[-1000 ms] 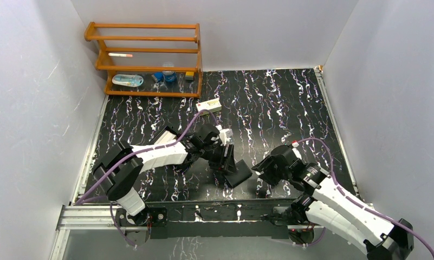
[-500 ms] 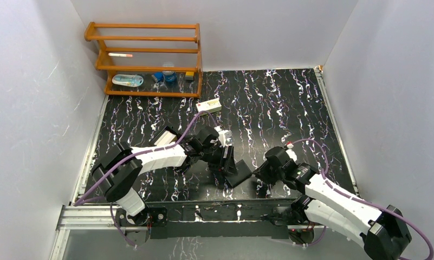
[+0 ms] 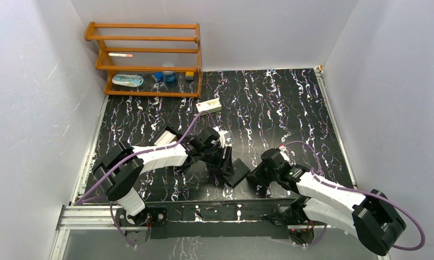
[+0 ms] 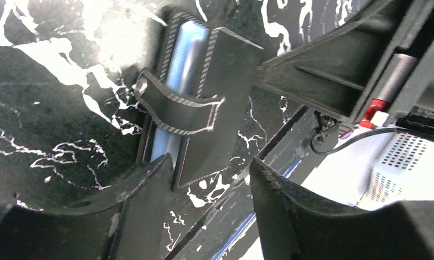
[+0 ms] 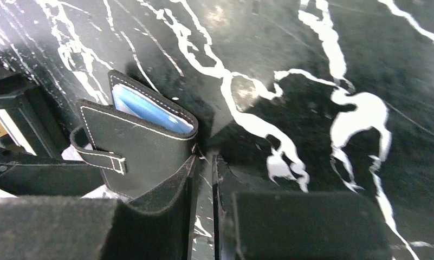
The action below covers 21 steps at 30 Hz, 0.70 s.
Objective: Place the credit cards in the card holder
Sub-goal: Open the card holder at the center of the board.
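Marbled table [image 3: 290, 108]; black card holder [image 5: 144, 146], blue inside; left tool [image 4: 210, 168] open, right tool [image 5: 205, 168] nearly closed.

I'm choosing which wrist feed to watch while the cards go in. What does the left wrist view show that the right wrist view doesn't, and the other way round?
Left wrist only: the view along the left gripper's own fingers, well apart, with the lower end of the card holder near their tips, and the right arm's white casing beyond.
Right wrist only: the view along the right gripper's own fingers, nearly together beside the holder's corner, plus a broad stretch of marbled table.
Both: the card holder folded, its blue-grey lining showing at the open edge, and its strap tab across the outside.
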Tool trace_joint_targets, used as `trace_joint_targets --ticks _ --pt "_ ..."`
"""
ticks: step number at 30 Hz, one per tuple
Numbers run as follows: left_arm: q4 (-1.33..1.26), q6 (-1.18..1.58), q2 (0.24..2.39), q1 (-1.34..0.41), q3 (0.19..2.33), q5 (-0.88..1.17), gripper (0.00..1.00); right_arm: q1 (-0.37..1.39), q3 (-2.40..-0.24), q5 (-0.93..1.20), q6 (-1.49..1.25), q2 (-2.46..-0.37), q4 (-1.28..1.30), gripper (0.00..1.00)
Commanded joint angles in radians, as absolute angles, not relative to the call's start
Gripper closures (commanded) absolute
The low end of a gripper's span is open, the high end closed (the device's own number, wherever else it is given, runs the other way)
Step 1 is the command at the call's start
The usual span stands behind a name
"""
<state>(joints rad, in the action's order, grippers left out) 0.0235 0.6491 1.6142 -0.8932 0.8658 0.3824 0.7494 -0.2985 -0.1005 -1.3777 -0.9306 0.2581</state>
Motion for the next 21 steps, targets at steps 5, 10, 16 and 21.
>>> trace_joint_targets --ticks 5,10,16,21 --pt "-0.136 0.716 1.562 -0.904 0.862 0.507 0.59 0.752 -0.327 -0.041 -1.237 -1.097 -0.055 0.77" --pt "-0.232 0.749 1.577 -0.908 0.832 0.516 0.61 0.753 -0.474 -0.067 -1.120 -1.197 0.028 0.73" --pt "-0.256 0.758 1.614 -0.935 0.868 0.517 0.61 0.711 -0.545 -0.326 -1.012 -1.116 0.365 0.56" --pt "-0.237 0.733 1.659 -0.964 0.907 0.486 0.58 0.588 -0.572 -0.355 -0.940 -0.972 0.449 0.49"
